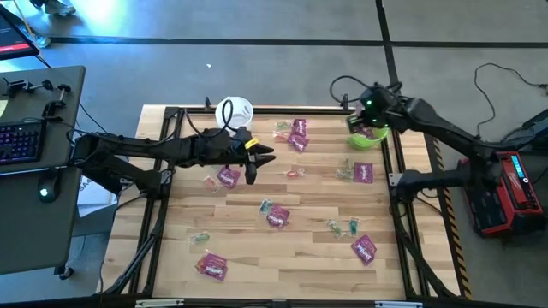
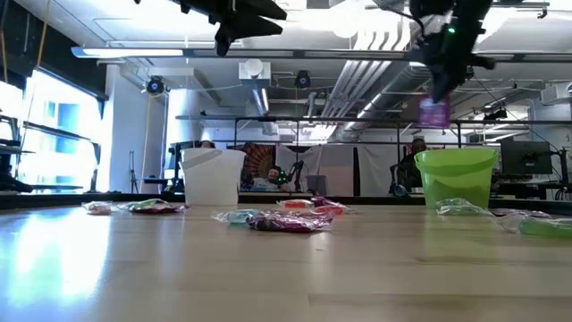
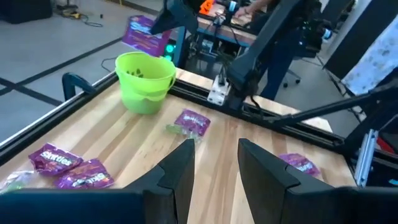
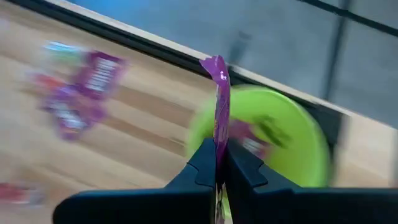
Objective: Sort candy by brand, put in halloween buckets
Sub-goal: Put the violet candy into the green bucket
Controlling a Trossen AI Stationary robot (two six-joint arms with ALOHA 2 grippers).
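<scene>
My right gripper [image 2: 438, 89] hangs over the lime green bucket [image 2: 456, 179], shut on a magenta-purple candy packet [image 2: 435, 112]. The same bucket [image 1: 368, 139] stands at the table's far right, with purple showing inside it [image 4: 249, 142]. The white bucket [image 1: 234, 111] stands at the far edge, left of centre. My left gripper [image 3: 214, 168] [image 1: 257, 158] is open and holds nothing, raised above the table near the white bucket. More purple packets [image 1: 276, 217] and small clear-wrapped pieces [image 1: 342, 227] lie scattered on the wooden tabletop. My right gripper pinches the purple packet between its two fingers, on the packet's flat faces near one end [image 4: 219, 134]. The fingers slant downward. The packet shows edge-on past the fingertips and hangs below them [image 3: 146, 31], lifted clear, above the green bucket's mouth.
A black frame [image 1: 282, 109] runs round the table's edge. Purple packets lie near the left gripper [image 1: 228, 177], at the near left [image 1: 211, 265], near right [image 1: 364, 249] and beside the green bucket [image 1: 362, 172]. A desk with a keyboard [image 1: 21, 141] stands to the left.
</scene>
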